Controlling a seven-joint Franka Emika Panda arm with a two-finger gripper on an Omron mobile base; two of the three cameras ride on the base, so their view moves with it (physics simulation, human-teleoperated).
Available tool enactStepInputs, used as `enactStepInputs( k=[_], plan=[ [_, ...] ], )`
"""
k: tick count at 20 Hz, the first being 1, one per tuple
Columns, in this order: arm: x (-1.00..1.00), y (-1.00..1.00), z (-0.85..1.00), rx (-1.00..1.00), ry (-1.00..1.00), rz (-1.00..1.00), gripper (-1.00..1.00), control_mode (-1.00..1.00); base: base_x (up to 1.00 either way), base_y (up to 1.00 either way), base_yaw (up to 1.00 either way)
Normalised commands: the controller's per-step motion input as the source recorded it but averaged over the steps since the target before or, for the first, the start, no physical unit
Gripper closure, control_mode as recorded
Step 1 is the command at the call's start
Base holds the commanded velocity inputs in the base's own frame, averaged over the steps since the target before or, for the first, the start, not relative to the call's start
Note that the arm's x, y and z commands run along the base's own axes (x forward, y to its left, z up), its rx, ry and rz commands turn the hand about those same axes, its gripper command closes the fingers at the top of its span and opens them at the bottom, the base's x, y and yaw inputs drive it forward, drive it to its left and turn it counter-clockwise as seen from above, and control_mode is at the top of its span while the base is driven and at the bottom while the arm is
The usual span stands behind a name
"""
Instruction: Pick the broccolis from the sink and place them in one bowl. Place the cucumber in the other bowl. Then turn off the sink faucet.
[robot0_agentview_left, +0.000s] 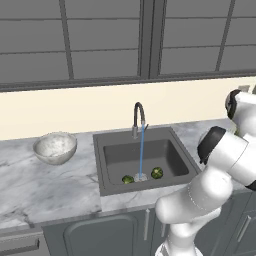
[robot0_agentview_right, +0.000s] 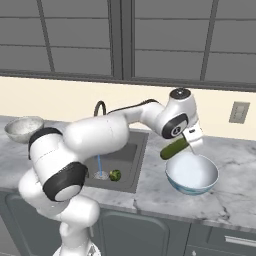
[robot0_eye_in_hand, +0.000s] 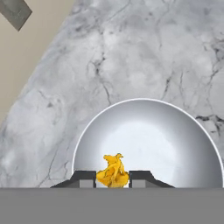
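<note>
Hand pinching smooth, elongated dark-green cucumber, just above glossy white blue-rimmed bowl on veined marble worktop. Two lumpy broccolis in matte grey sink. Speckled stone bowl left. Faucet running.

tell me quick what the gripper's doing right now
gripper: closed on the cucumber, held above the blue-rimmed bowl

Broccolis in sink under faucet; cucumber over blue-rimmed bowl right of sink; speckled bowl left.
</note>
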Motion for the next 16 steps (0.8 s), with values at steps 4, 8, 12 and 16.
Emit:
enactStepInputs(
  k=[4, 8, 12, 16],
  plan=[
    [0.0, -0.5, -0.26, 0.08, 0.01, 0.0, 1.0, -1.0, 0.0, 0.0, 0.0],
    [0.04, -0.23, -0.39, 0.06, 0.0, 0.0, 1.0, -1.0, 0.0, 0.0, 0.0],
    [0.01, 0.0, -0.41, 0.02, 0.0, 0.0, 1.0, -1.0, 0.0, 0.0, 0.0],
    [0.02, 0.0, -0.33, 0.0, 0.0, -0.04, 1.0, -1.0, 0.0, 0.0, 0.0]
  ],
)
